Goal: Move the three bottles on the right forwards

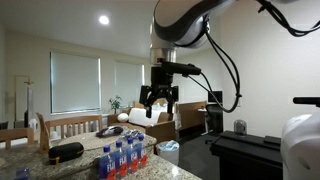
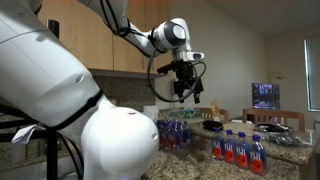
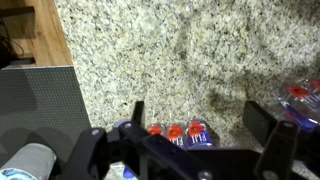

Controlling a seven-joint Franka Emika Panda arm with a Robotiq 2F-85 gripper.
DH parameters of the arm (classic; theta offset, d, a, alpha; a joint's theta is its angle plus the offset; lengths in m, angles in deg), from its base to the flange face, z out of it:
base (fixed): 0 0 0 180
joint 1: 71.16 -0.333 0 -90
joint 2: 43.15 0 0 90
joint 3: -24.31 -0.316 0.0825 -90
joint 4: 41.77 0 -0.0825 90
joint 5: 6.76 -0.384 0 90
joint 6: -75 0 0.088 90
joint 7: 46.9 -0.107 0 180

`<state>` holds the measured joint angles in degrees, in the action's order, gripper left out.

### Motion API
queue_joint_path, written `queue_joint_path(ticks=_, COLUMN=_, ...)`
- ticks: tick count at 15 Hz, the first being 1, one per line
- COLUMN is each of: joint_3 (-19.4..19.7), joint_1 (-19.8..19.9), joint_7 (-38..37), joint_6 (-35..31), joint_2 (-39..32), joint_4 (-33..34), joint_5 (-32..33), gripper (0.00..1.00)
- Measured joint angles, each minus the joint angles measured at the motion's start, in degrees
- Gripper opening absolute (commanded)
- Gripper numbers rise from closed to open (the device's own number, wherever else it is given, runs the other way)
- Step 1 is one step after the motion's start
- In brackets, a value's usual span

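Observation:
A cluster of small clear bottles with blue caps and red-orange labels (image 1: 122,158) stands on the granite counter; it also shows in an exterior view (image 2: 238,150). I cannot tell which three are the task's bottles. My gripper (image 1: 158,97) hangs high above the counter, open and empty, and is also visible in an exterior view (image 2: 187,88). In the wrist view the open fingers (image 3: 200,125) frame granite with bottles on it. Three bottles show between the fingers, below the middle, behind the gripper body. Another bottle (image 3: 300,100) is cut off at the right edge.
A flat black oval object (image 1: 67,151) lies on the counter beside the cluster. A second group of bottles (image 2: 175,132) stands further back. A wooden chair (image 1: 75,125) stands behind the counter. The counter's edge and a dark grey surface (image 3: 35,100) show at the wrist view's left.

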<state>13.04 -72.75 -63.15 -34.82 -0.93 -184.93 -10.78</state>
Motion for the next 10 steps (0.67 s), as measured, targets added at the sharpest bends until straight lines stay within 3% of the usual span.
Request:
queue_joint_path(ticks=5, joint_3=-0.8, joint_1=2.6, joint_7=-3.5, joint_6=-10.4, joint_2=-8.7, joint_4=3.7, joint_5=2.8, gripper=1.00)
queue_joint_path(ticks=10, joint_3=1.6, joint_1=6.2, joint_7=-3.9, joint_6=-10.4, joint_2=-23.1, joint_4=12.5, joint_5=6.7, gripper=1.00)
